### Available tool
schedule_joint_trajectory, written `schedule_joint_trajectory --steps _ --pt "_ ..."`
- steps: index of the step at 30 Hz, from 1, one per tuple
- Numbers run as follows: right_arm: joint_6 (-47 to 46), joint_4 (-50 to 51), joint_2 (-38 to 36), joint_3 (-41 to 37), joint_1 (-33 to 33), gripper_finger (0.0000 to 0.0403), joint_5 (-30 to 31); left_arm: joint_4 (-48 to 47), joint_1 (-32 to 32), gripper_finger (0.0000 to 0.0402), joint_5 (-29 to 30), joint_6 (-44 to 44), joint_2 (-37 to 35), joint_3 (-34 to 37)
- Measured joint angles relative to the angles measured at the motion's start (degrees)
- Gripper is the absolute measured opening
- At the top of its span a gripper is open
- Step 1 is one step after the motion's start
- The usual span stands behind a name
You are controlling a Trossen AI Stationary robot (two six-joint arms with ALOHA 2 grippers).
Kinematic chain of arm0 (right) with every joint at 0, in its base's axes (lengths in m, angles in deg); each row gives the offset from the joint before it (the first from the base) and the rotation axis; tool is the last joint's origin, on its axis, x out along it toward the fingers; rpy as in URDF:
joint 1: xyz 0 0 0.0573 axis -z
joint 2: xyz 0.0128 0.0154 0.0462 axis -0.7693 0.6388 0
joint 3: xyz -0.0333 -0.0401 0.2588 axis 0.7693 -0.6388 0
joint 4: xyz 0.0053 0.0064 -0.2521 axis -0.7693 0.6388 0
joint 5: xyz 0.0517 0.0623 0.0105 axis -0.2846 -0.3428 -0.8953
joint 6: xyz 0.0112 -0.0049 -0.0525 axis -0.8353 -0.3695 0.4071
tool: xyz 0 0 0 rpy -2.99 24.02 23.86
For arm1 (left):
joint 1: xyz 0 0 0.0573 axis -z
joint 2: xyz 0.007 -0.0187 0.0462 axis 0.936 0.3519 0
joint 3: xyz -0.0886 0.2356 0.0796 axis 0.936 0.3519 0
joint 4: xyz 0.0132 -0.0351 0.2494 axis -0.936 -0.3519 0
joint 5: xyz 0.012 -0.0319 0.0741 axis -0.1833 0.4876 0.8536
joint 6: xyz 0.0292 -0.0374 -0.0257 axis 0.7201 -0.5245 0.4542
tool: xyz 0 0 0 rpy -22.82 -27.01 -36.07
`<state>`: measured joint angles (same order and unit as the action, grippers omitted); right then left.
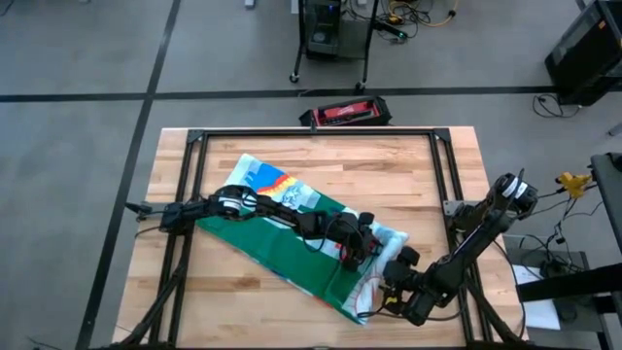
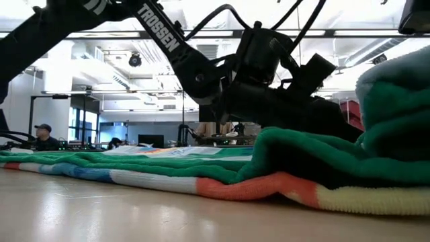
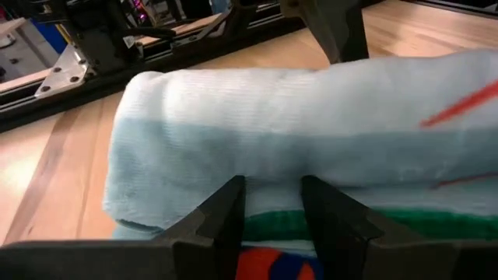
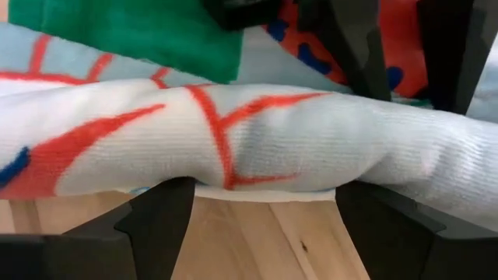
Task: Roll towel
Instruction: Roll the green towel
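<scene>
Left end effector (image 1: 367, 255) part-open against rolled towel (image 1: 292, 233) edge on bench (image 1: 408, 165), right end effector (image 1: 386, 292) spread wide around the roll.

A light wooden table (image 1: 194, 311) fills the middle of the high view, with a black metal frame (image 1: 316, 133) around its working area. The towel (image 1: 292, 248) lies directly on it, running diagonally from upper left of centre toward lower right, green back showing over much of it, its lower-right end rolled up.
</scene>
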<state>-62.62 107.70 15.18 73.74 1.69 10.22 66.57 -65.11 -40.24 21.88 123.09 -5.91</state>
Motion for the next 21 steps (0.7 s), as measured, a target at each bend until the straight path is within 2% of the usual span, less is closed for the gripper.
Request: schedule_joint_trajectory --steps 11,21 --pt "2.3 0.0 -0.7 0.0 1.5 0.0304 2.3 -3.5 0.2 0.0119 0.6 1.5 -2.1 0.1" --pt "4.8 -0.3 -0.7 0.0 2.5 0.0311 3.5 -10.8 0.2 0.0119 3.1 3.4 -5.5 0.2"
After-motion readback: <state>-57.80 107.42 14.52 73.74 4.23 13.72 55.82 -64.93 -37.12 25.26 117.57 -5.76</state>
